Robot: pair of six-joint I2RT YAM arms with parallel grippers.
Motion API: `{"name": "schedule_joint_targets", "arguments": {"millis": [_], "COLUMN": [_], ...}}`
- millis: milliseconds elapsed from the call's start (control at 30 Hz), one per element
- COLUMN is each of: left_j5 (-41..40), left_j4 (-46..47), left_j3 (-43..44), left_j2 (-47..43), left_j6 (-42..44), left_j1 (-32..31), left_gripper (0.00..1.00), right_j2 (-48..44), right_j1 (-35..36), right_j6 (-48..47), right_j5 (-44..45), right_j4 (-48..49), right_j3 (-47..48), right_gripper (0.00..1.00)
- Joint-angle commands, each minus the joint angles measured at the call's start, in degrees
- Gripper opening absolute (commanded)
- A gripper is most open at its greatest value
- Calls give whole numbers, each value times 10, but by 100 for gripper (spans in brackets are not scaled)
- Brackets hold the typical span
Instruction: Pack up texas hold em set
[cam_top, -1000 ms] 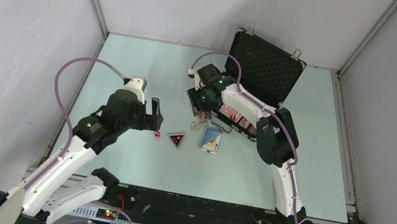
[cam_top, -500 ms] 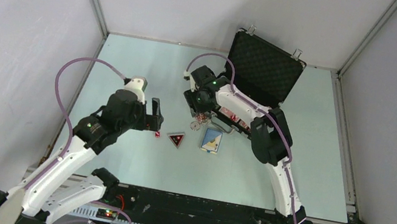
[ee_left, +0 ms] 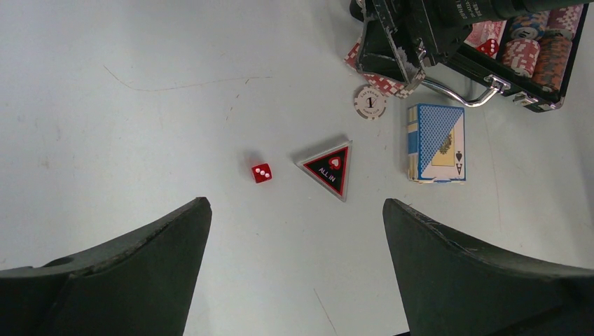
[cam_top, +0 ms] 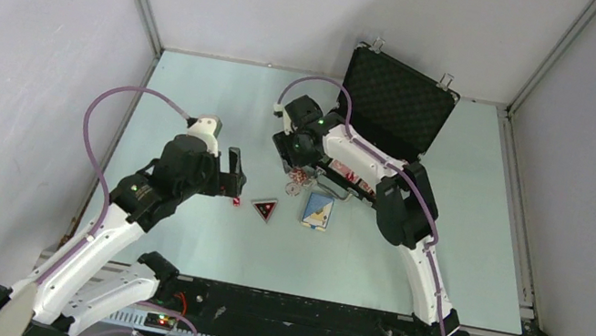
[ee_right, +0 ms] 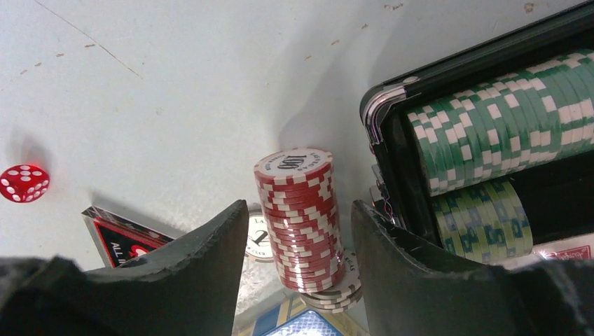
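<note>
The black briefcase [cam_top: 398, 103] stands open at the back, with green chip stacks [ee_right: 490, 133] lying in its foam tray. My right gripper [cam_top: 300, 164] is open by the case's front left corner. In the right wrist view its jaws [ee_right: 299, 206] stand either side of a red/white chip stack [ee_right: 300, 220], with small gaps. The stack rests on a few pale chips. The white button [ee_left: 370, 103], blue card deck [ee_left: 436, 143], black triangle [ee_left: 329, 168] and red die [ee_left: 262, 173] lie on the table. My left gripper [ee_left: 295, 210] is open and empty, just short of the die.
The briefcase's silver handle [ee_left: 462, 94] sticks out toward the blue deck. Red/white chips and a red deck [ee_left: 522, 56] lie in the tray. Grey walls with metal frame rails close in the table on three sides.
My right gripper has shifted slightly left and back beside the case, staying over the red/white chip stack. The left arm has not moved.
</note>
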Motion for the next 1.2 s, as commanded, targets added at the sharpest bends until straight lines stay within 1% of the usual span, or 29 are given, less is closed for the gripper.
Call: {"name": "schedule_joint_targets", "arguments": {"millis": [0,167,267,333,367,433,633,867,967,1033,1167], "left_j5": [5,7,8,8,9,9,7,6,5,3,-1], "left_j4": [20,21,21,22,22,22,22,22,22,22,20], "left_j3": [10,10,10,10,9,9,11,12,13,14,14], "left_j2": [-5,-4,-3,-3,-3,-2,0,3,4,4,5], "left_j6": [1,2,3,3,3,2,2,3,5,6,8], "left_j1": [-3,-3,-3,-3,-3,-3,-3,-3,-3,-3,-3], "left_gripper": [100,100,100,100,100,100,100,100,100,100,100], "right_j2": [15,15,20,22,22,21,-1,-61,-75,-87,-127], "right_j1": [6,5,6,6,5,5,-4,-60,-87,-103,-133], "right_j6": [-4,-1,3,4,4,5,28,143,182,217,302], "right_j5": [17,21,19,15,13,6,-24,-113,-127,-138,-138], "right_j4": [-14,-13,-16,-17,-17,-18,-18,54,70,89,168], "right_j3": [20,1,4,8,11,19,53,31,29,18,-40], "right_gripper": [59,59,52,46,40,33,30,26,22,22,22]}}
